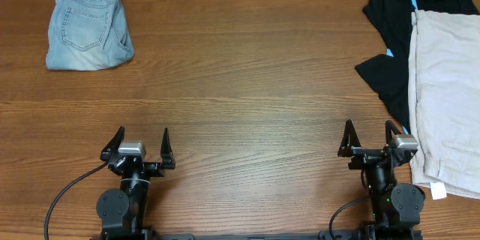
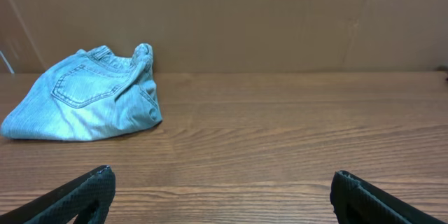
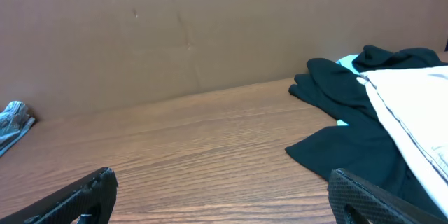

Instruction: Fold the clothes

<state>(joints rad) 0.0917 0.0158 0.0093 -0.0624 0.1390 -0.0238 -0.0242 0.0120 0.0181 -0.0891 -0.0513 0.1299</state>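
Observation:
The faded light-blue denim shorts (image 1: 86, 24) lie folded into a compact bundle at the far left of the table, a back pocket facing up. They also show in the left wrist view (image 2: 87, 98), and a corner of them shows at the left edge of the right wrist view (image 3: 12, 120). My left gripper (image 1: 142, 142) is open and empty near the front edge, far from the shorts; its fingers show in its own view (image 2: 224, 182). My right gripper (image 1: 370, 136) is open and empty near the front right; its fingers show in its own view (image 3: 224, 182).
A pile of other clothes lies at the right edge: a black garment (image 1: 390, 52) with a bit of bright blue under it, and a beige garment (image 1: 450, 90) on top, close to my right gripper. A brown cardboard wall (image 2: 280, 14) backs the table.

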